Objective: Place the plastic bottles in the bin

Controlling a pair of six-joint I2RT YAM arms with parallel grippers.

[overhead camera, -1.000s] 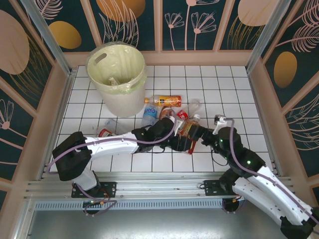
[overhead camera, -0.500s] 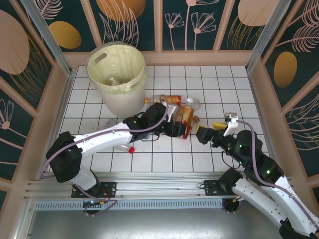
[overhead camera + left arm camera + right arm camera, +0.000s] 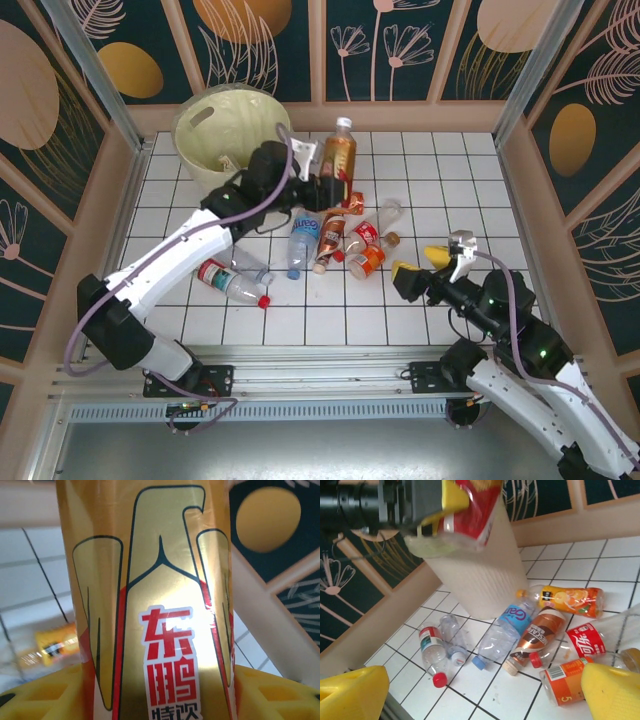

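My left gripper is shut on a gold-labelled plastic bottle, held upright in the air just right of the bin. In the left wrist view that bottle stands between the yellow fingers. Several more bottles lie on the tiles: blue-labelled, brown, red, orange, and a red-capped one. My right gripper hovers open to their right, with nothing in it. The right wrist view shows the bin, the blue bottle and the brown one.
An orange juice bottle lies by the foot of the bin, and a clear bottle lies further right. Wooden walls with dark panels enclose the white tiled floor. The metal rail with the arm bases runs along the near edge.
My left arm has lifted the gold-labelled bottle out of the pile and swung it up and back beside the bin. My right gripper has risen a little, still open.
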